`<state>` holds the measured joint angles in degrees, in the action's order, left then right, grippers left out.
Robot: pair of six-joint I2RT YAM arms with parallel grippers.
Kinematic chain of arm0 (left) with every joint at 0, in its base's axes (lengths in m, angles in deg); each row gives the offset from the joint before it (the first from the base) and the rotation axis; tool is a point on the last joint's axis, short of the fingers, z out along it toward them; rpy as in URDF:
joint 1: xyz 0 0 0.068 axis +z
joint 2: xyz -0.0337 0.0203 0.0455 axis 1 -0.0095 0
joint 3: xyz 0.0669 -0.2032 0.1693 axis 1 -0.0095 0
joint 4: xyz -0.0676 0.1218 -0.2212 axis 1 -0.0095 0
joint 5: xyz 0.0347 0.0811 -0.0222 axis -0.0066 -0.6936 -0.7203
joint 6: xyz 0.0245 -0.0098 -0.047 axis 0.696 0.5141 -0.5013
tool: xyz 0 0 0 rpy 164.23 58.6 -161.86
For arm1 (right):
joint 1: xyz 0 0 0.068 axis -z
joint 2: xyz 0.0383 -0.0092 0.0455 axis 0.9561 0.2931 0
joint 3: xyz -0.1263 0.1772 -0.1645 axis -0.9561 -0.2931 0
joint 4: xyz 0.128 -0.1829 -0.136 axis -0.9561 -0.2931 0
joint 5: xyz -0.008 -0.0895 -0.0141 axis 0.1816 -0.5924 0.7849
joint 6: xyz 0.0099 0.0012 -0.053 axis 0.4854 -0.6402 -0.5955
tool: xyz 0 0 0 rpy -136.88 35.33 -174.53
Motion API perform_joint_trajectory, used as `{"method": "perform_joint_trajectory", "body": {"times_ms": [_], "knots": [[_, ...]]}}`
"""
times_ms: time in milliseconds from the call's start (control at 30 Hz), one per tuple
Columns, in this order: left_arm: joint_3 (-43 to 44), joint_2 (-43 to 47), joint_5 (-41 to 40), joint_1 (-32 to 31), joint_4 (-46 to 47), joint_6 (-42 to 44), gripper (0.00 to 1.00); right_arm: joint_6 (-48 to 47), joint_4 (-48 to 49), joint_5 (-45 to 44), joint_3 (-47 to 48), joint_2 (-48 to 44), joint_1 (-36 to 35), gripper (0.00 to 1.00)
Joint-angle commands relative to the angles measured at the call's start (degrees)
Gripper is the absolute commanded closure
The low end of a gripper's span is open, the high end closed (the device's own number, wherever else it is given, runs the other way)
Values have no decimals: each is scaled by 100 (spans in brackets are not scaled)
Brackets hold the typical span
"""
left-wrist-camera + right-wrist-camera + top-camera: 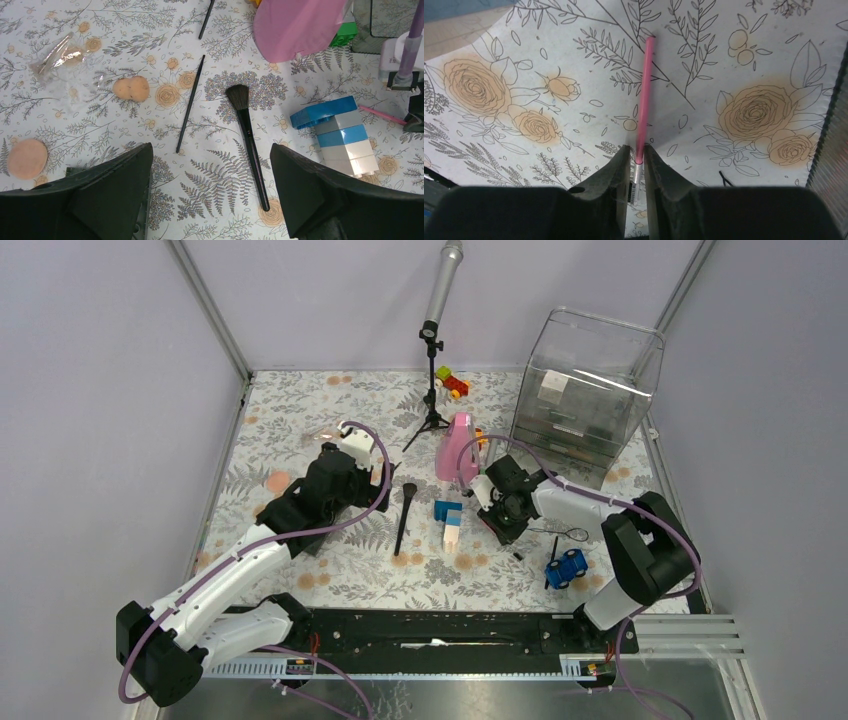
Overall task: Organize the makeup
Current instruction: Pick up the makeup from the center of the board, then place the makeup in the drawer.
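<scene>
Because the pink pencil [646,80] is thin, light, stiff and smooth-sided, we judge it likely to roll or pivot under an off-centre pinch. It lies flat on the floral tabletop [749,40], near the block stack [340,135]. The right gripper [638,150] sits low over its near end, jaws closely flanking the silvery tip, though we cannot tell whether they press it. A hold nearer mid-shaft would balance better. The left gripper [210,155] hovers above a black brush [247,135], jaws wide apart and holding nothing.

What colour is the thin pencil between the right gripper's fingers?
The pencil is pink, seen best in the right wrist view.
</scene>
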<state>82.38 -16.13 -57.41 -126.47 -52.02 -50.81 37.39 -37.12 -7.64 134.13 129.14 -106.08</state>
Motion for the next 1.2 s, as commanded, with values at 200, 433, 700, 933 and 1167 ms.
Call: {"method": "perform_joint_trajectory", "body": {"times_ms": [200, 433, 700, 933, 1167], "knots": [[-10, 19, 25, 29, 180, 37, 1, -60, 150, -329, 70, -16, -45, 93], [-17, -1, 35, 29, 181, 37, 1, -282, 33, -786, 259, -683, -43, 98], [-18, 19, 42, 28, 184, 37, 1, -1538, -186, -2185, 618, -1113, 15, 100], [-9, -10, 80, 28, 183, 37, 1, -2743, 710, -3478, 443, -1353, 331, 100], [-17, -7, 79, 28, 181, 37, 1, -3243, 1519, -3136, 315, -1090, 1088, 98]]}}
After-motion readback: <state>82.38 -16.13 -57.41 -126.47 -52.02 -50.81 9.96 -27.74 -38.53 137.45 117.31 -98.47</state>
